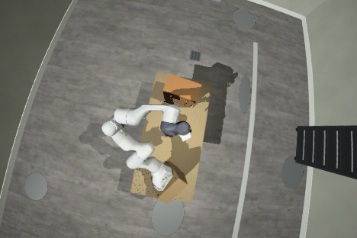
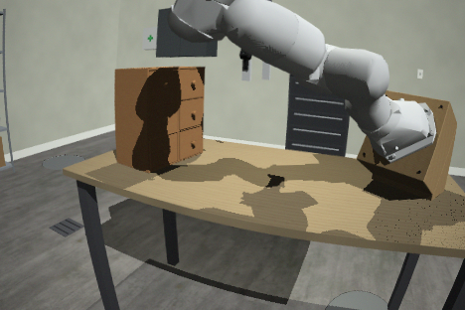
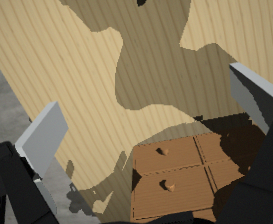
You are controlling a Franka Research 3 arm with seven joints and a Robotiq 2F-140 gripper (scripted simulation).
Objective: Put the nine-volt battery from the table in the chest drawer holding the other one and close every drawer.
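The nine-volt battery cannot be told apart in these views, so I cannot say where it is. From the top, the orange-brown wooden chest [image 1: 181, 83] [image 2: 126, 114] [image 3: 174, 200] stands on the pale wooden surface [image 1: 196, 122] [image 2: 164, 191] [image 3: 77, 65]; the white jointed arm [image 1: 127, 143] [image 2: 278, 30] reaches near it. In the exterior view, the black end effector with pale fingertips [image 1: 185, 136] [image 2: 255, 71] hangs above the surface, apart from the chest. In the wrist view, it is wide open (nothing between its fingers), with the chest's small-knobbed drawer fronts [image 3: 179, 157] [image 2: 191, 116] partly shadowed.

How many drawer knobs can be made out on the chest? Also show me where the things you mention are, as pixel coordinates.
3 clearly, in its lit column: top knob [image 2: 194, 85], middle knob [image 2: 194, 116] [image 3: 169, 186] and bottom knob [image 2: 193, 145] [image 3: 162, 151]. Others may be hidden in the shadow over the neighbouring column.
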